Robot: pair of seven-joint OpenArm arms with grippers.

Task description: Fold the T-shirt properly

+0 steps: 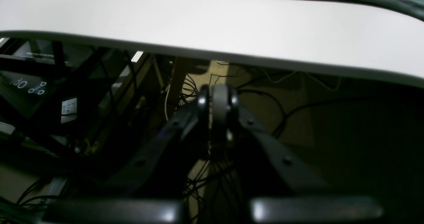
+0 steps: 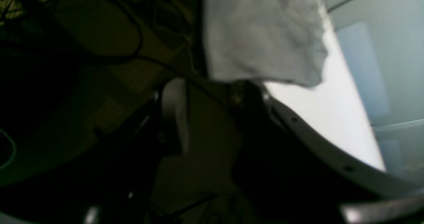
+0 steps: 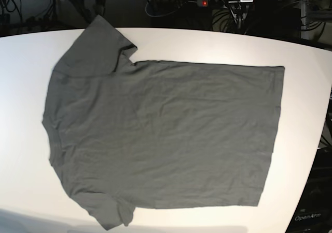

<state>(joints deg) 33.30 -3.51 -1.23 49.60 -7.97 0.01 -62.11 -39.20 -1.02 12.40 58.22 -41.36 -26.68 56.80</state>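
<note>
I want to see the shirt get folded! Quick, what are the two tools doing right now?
Left tool: shut, holding nothing, below the table edge.
Right tool: open, empty, just below a hanging bit of the shirt.

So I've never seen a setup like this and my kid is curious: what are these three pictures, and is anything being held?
It is a two-armed robot meant to fold a T-shirt. One camera looks down from above: the dark grey T-shirt lies spread flat on a white table, and both arms show at the top edge of the picture. The other two cameras sit on the wrists. The left one shows the left hand shut and empty, below the table edge. The right one is blurry: the right hand has its fingers apart by a hanging piece of cloth, with nothing visibly gripped.
</note>
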